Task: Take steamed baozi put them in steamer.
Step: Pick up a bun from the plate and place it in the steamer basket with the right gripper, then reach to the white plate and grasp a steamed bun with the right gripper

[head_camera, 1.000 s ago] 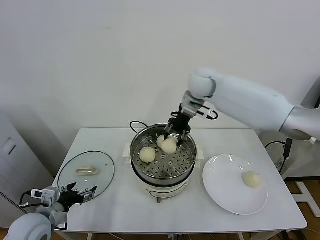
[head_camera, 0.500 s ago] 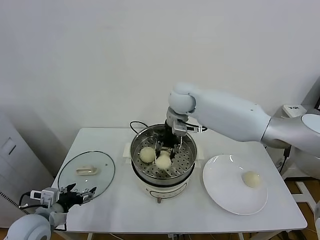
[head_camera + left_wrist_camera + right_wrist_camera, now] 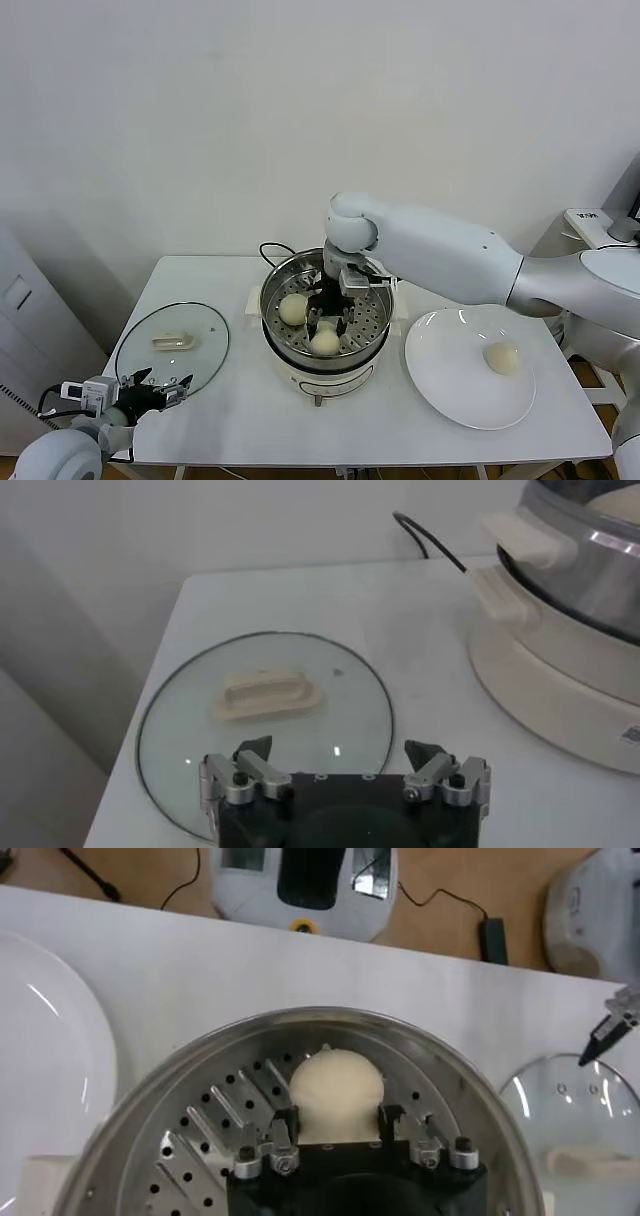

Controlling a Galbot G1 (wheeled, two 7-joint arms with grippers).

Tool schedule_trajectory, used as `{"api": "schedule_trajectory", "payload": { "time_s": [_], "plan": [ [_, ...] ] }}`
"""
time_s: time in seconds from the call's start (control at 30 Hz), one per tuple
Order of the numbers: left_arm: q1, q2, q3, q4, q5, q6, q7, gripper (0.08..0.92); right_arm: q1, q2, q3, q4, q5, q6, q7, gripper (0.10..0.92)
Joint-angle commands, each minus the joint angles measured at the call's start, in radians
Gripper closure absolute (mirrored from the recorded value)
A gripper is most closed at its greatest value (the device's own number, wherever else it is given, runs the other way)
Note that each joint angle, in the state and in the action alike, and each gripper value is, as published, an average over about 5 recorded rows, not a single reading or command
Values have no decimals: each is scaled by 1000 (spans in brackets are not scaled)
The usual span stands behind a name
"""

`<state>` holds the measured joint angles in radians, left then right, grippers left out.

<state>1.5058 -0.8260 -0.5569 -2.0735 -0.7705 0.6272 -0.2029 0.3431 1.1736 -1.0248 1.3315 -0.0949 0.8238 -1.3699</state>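
The steamer stands mid-table, its perforated tray showing. One baozi lies on the tray's left side. My right gripper reaches down into the pot and is opening to release a second baozi at the tray's front. In the right wrist view the fingers are on both sides of that baozi, being released by my right gripper. A third baozi lies on the white plate. My left gripper is open and parked low at the table's front left; it also shows in the left wrist view.
A flat glass lid lies left of the steamer, right under my left gripper. The steamer's white base and side handle are close to its right. A black cord runs behind the pot.
My right gripper has carried the baozi from above the middle of the tray forward and down to the front of the tray. The left arm has stayed put.
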Motion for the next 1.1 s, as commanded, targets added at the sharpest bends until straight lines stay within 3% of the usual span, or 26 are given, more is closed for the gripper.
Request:
{"api": "schedule_trajectory", "payload": {
  "time_s": [0.03,0.33,0.7,1.1],
  "plan": [
    [0,0,0,2,0,-1,1,177,-29,3,14,13,-52,25,-2,438],
    [-8,1,2,3,0,-1,1,177,50,-59,67,-22,-39,-29,1,218],
    [-17,11,0,8,-1,-2,1,177,193,-287,16,-137,221,-449,7,203],
    [-25,19,1,13,-6,-6,3,177,172,-560,-77,-180,233,-595,-17,203]
  ]
}}
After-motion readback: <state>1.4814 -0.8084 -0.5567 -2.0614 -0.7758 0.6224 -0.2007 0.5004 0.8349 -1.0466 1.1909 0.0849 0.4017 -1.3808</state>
